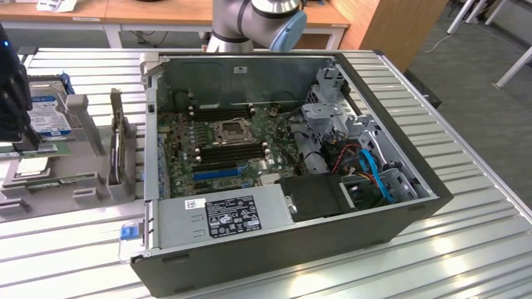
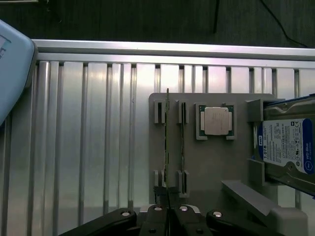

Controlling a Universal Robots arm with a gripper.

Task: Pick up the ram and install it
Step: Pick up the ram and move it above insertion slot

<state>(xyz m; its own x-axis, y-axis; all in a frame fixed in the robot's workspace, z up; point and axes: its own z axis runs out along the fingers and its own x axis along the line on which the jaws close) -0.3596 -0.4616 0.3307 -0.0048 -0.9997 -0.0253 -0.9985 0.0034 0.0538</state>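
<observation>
Grey and slotted, the holder [image 2: 211, 167] sits below the ram [image 2: 167, 142], lifted on edge out of its row farthest from the hard drive [image 2: 288, 147]. The gripper [image 2: 169, 215] hangs in line with the ram, claw pinched closed on it. A clean pick likely needed centring on this stick (a second stick [image 2: 182, 142] stands just beside) and a straight lift. Its chips are hidden.

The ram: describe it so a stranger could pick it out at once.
Find the gray holder plate on the slatted metal table. The ram is held on edge in the gripper, above its slotted posts, a long thin strip, unlike the flat square silver processor or boxy blue-labelled hard drive beside it.
</observation>
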